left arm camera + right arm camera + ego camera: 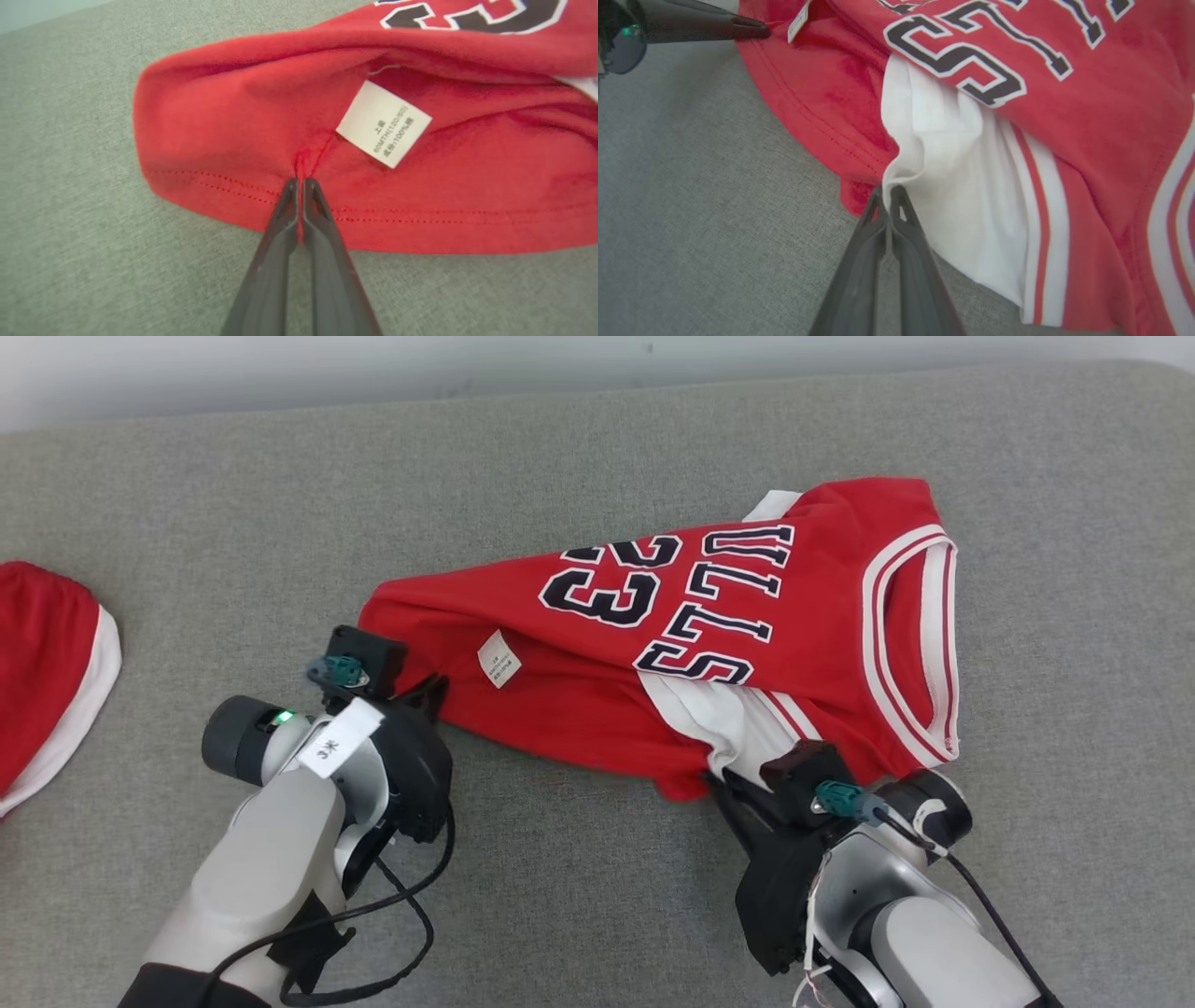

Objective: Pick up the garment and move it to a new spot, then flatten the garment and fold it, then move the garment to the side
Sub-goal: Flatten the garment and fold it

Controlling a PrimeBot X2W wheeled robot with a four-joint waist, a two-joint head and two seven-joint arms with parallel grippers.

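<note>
The garment [747, 616] is a red jersey with dark "23" lettering and white trim, lying crumpled on the grey cushion right of centre. My left gripper [431, 689] is at its left corner. In the left wrist view my left gripper [299, 183] is shut on the red hem of the garment [420, 186], just below a white care label [383, 123]. My right gripper [724, 787] is at the near edge. In the right wrist view my right gripper [887, 190] is shut on the garment [1087, 130] where red hem meets a white panel. The left fingers [714, 29] show at the top left.
A second red and white cloth [47, 672] lies at the far left edge of the grey cushion [597, 896]. The cushion's back edge meets a pale wall [373, 373] at the top. A black cable [401, 915] loops off my left forearm.
</note>
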